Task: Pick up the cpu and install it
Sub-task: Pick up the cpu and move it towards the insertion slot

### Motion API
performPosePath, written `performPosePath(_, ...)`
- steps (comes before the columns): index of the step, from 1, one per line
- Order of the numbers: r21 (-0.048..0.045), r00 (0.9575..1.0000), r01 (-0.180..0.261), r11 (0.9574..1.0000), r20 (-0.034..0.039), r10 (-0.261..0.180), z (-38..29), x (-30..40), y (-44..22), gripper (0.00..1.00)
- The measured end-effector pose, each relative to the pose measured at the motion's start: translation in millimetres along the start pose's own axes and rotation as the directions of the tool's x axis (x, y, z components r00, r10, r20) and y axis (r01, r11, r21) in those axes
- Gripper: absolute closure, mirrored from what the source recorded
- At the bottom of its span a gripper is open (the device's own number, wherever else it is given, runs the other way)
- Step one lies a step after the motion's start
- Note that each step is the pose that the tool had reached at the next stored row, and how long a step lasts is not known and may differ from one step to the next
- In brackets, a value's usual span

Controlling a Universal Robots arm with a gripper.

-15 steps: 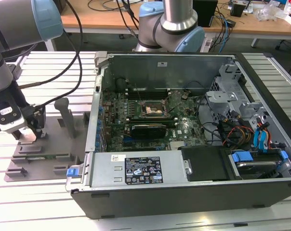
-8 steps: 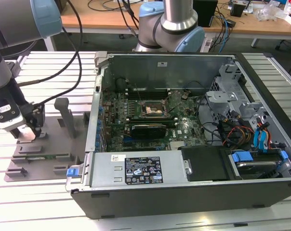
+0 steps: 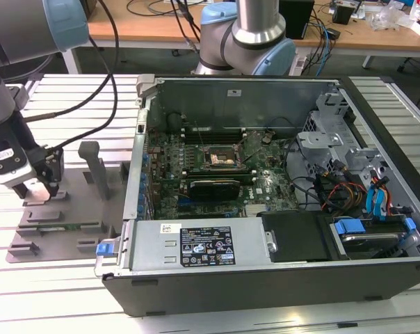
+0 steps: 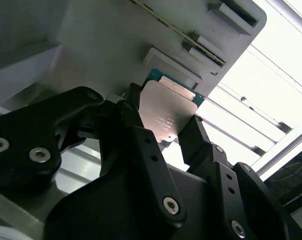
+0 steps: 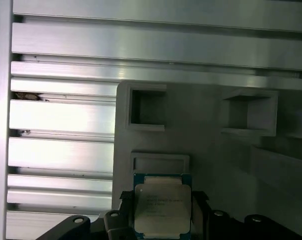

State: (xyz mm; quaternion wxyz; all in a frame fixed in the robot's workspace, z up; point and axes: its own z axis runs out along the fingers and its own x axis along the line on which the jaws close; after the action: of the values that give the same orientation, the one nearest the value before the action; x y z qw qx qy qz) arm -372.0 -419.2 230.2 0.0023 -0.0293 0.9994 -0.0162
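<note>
Where the arm stands: the grey robot arm with pale blue joint caps leans in from the exterior view's left, over the slatted aluminium table (image 3: 57, 292).
Gripper: the black two-fingered gripper (image 3: 43, 189) hangs low over the grey plastic fixture plate with upright posts (image 3: 71, 236), near that plate's edge on the exterior view's left.
Grasp: in both wrist views the gripper (image 4: 163, 129) (image 5: 162, 216) is clenched on the small square chip with the pale silver metal top, the cpu (image 4: 166, 112) (image 5: 162, 207), with one black finger (image 4: 136, 122) against each of two opposite edges.
Cpu: it sits between the fingers, silver face showing with a thin blue-green rim around it, just beside a small rectangular raised frame (image 5: 160, 163) on the plate.
Contact: I cannot tell whether the chip rests on the plate or hangs just clear of it.
Plate: it lies flat on the table's slats, just beside the computer case, on the exterior view's left of it.
Case: the open black and grey metal computer case (image 3: 265, 271) lies on its side on the table, lid off.
Board: a green motherboard (image 3: 265, 188) fills the case floor.
Socket: the dark square metal-framed socket (image 3: 220, 158) sits near the board's far edge, well apart from the gripper.
</note>
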Motion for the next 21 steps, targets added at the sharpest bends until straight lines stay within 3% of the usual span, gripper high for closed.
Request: performPosePath(21, 0.0017, 1.0, 0.0, 1.0, -0.0001, 0.0, -20.0, -0.1, 0.0, 0.45)
